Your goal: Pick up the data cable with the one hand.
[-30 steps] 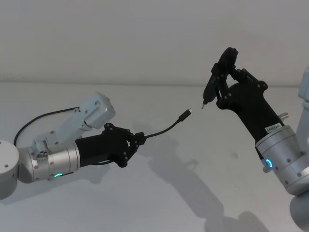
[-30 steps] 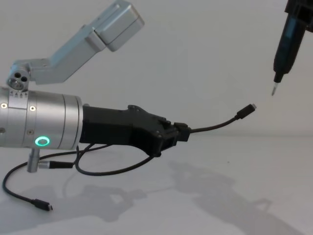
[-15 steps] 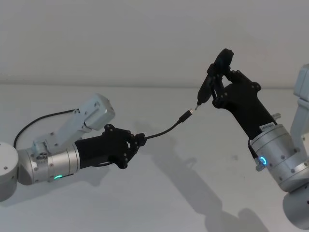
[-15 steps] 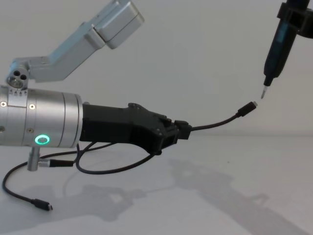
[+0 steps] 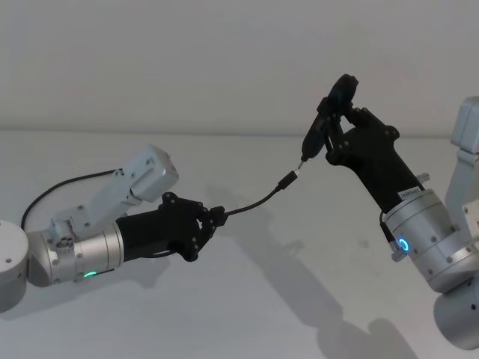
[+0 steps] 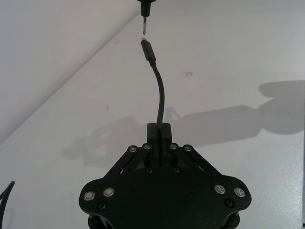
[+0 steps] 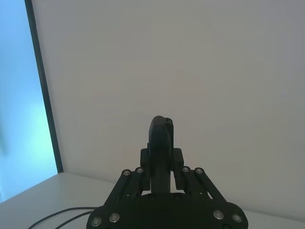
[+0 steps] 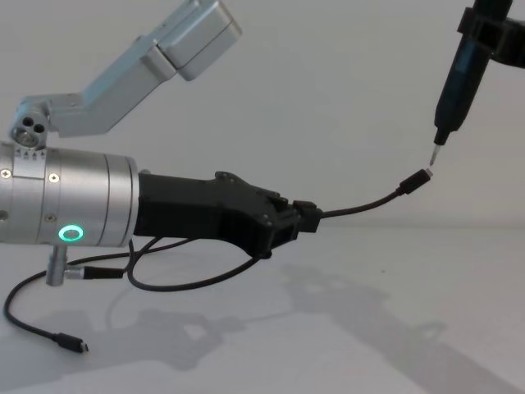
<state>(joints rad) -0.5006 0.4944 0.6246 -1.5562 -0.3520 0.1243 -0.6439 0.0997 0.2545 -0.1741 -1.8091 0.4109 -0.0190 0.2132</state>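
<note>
Lowered, pointed device (image 5: 320,136) nears data cable (image 5: 258,200); left gripper (image 5: 213,218) fingers clamp cable.

Both arms end in a black angular plastic two-finger left gripper (image 5: 215,218) and right gripper (image 5: 334,120) with small silver screws. Each thick silver cylindrical wrist carries a ring light, green on the left, blue on the right.

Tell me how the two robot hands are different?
The left gripper reaches out low and nearly level; the right gripper is raised higher and tilts up. The left gripper is shut on the data cable, a thin bendy cord; the right gripper is shut on a slim dark pointed device. Both are black with silver wrists.
</note>
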